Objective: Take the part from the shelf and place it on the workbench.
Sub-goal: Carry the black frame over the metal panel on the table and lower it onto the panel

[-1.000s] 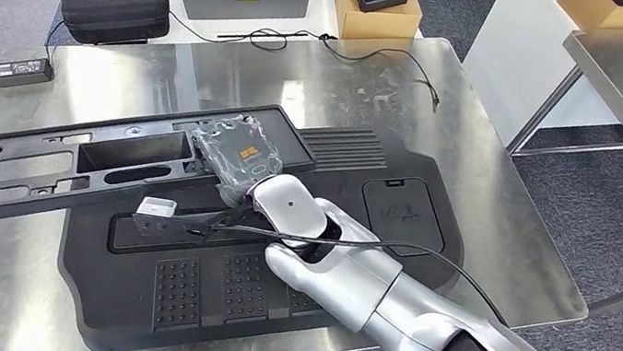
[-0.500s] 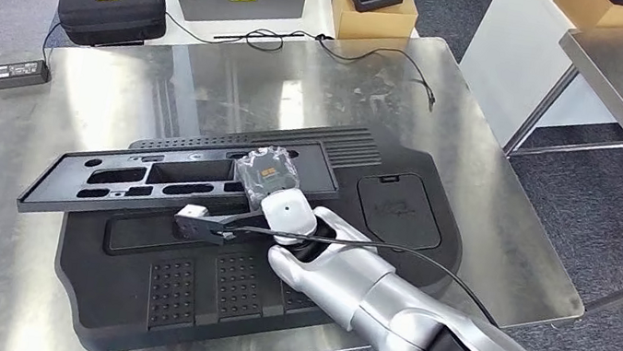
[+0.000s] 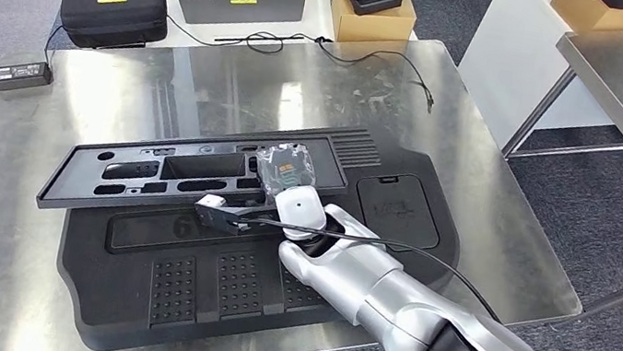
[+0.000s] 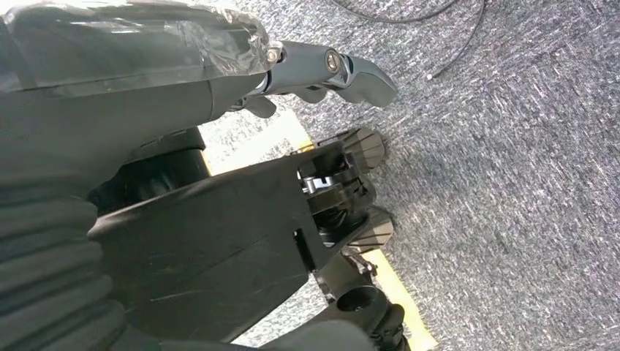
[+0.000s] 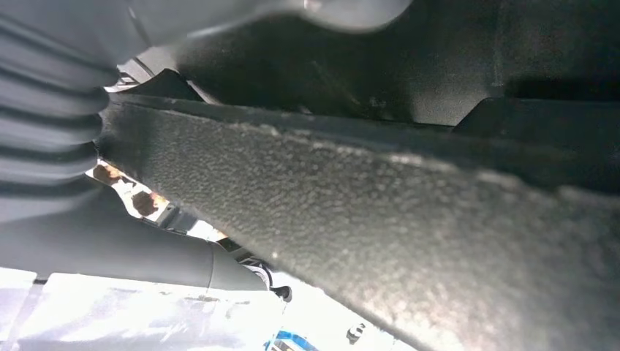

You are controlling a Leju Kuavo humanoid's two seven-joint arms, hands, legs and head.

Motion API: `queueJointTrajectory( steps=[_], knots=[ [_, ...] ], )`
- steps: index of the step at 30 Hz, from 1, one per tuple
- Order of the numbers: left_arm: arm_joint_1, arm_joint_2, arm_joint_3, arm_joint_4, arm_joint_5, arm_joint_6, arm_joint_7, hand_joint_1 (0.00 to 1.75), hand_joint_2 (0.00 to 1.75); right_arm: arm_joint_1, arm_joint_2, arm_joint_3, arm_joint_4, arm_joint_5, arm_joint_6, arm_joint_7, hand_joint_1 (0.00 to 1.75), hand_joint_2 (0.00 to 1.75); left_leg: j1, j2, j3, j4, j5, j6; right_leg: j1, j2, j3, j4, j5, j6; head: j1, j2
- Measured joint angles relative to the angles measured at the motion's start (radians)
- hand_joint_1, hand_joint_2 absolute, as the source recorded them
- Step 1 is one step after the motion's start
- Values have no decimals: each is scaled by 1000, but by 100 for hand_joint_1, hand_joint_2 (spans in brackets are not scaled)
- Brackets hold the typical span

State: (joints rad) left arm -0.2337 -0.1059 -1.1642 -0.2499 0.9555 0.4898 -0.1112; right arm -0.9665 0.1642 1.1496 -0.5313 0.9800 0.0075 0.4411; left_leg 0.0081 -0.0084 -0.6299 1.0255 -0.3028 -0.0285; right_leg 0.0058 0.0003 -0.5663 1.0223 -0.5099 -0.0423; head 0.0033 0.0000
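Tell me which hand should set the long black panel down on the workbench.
Right. The right hand already grips the long black panel over the workbench; the left hand hangs toward the floor.

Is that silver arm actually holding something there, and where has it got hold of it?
Yes: the right hand grips the long black panel at its right end, above the big black part.

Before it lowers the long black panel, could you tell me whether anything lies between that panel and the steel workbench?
Yes: a large black moulded panel lies flat on the workbench directly beneath the long black panel held by the right hand.
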Motion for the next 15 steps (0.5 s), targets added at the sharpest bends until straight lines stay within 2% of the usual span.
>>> queueJointTrajectory(
  steps=[4,7,12,15],
  knots=[
    [0,-3,1,0,-9,-12,10,0,0,1,-5,0,0,-31,-26,-19,0,0,0,0,0,0,0,0,0,0,0,0,1,0,0,0],
    [-1,-5,2,0,-15,-16,13,0,0,5,-11,-8,-12,-107,-56,-64,0,0,0,1,1,0,0,0,0,1,0,0,1,0,1,0],
    [0,-5,8,0,-24,-17,15,0,0,39,-53,-81,-153,-458,-111,-226,0,0,0,3,1,0,0,0,0,2,1,0,1,0,0,0],
    [0,-5,11,0,-25,-17,15,0,0,55,-79,-122,-248,-586,-121,-279,0,0,0,4,3,0,0,0,0,3,1,0,1,0,-1,0]
  ],
)
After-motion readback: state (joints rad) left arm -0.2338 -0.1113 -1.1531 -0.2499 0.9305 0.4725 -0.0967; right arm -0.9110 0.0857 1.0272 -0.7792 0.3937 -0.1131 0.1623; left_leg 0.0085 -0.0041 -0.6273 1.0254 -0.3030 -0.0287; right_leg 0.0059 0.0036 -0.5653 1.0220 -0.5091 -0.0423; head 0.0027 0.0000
